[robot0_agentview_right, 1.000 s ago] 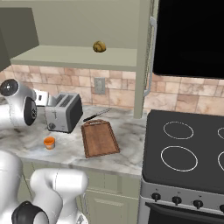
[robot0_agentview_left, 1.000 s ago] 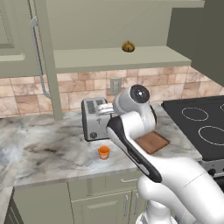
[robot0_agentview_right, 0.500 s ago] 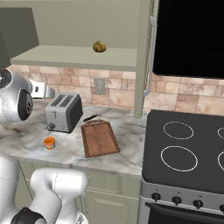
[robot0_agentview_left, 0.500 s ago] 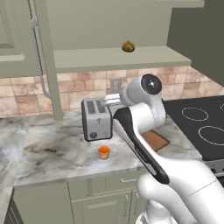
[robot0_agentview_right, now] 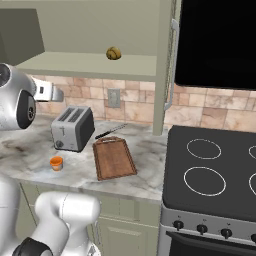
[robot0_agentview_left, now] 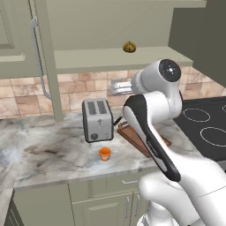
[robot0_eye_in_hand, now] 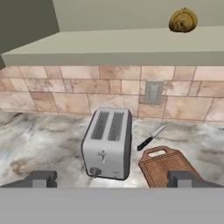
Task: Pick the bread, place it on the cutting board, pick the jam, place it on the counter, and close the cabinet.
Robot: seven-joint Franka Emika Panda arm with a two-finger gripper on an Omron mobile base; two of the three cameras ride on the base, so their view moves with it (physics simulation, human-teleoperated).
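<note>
Hand view: hand [robot0_eye_in_hand: 112,178] spread, nothing between fingertips, hovering above worktop [robot0_eye_in_hand: 43,144] in front of toaster [robot0_eye_in_hand: 107,142]. Bread [robot0_eye_in_hand: 183,20] on cabinet shelf [robot0_eye_in_hand: 131,41], well above and to right of hand. Cutting board [robot0_eye_in_hand: 168,167] beside toaster, knife [robot0_eye_in_hand: 151,137] behind it. Left base view: jam [robot0_agentview_left: 104,153] on worktop before toaster

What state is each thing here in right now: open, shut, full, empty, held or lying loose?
cabinet: doors open, shelf exposed.
bread: loose on the cabinet shelf, unheld.
jam: upright on the counter, unheld.
cutting board: flat on the counter, nothing on it.
toaster: upright, slots empty.
knife: lying flat behind the board.
hand: open, empty, raised above the counter.
</note>
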